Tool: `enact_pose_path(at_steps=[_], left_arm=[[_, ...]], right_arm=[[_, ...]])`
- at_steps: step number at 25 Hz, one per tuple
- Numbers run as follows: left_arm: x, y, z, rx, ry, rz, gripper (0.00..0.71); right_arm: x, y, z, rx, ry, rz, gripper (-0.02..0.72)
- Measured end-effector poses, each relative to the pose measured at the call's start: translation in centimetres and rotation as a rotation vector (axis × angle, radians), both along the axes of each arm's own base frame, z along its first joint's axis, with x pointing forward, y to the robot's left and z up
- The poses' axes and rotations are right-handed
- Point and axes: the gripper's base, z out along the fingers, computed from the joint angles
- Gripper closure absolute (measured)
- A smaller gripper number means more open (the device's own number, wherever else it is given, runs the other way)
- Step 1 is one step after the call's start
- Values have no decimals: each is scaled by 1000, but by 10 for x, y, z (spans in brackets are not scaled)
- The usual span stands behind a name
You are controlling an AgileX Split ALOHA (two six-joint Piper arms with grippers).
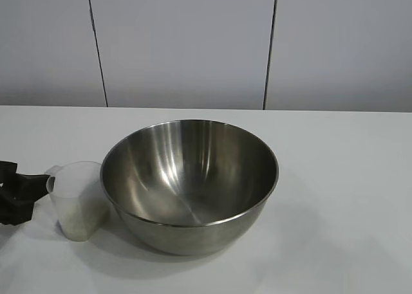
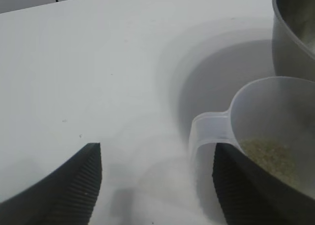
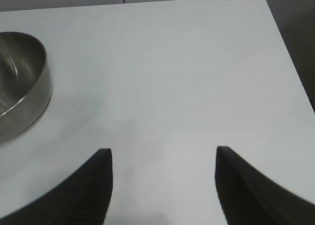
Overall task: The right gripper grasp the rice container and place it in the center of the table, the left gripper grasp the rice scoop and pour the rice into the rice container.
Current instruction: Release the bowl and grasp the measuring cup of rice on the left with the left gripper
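Left black claw (image 2: 155,185) wide open, holding nothing, straddling handle of frosted plastic rice scoop (image 1: 78,201) touching big shiny steel bowl (image 1: 190,181) mid white desk (image 1: 341,197). Off-centre pinch could tip scoop, spill rice (image 2: 270,156). Right claw (image 3: 162,185) open, empty, parked well apart.

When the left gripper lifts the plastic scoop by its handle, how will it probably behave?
The rice scoop looks thin and translucent, so probably light and slightly flexible. The rice fills roughly its lower half, adding some weight. Its tapered shape, narrow at the base, may tip easily if nudged.
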Motion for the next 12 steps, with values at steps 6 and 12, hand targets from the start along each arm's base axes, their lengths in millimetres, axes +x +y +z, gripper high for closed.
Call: enact_pose_path(at_steps=[6, 12], left_arm=[[-4, -1, -19, 17, 85, -19, 240], [-9, -4, -31, 18, 137, -67, 241]], right_arm=[[0, 0, 0, 0, 0, 0, 285], [0, 0, 0, 0, 0, 0, 285]])
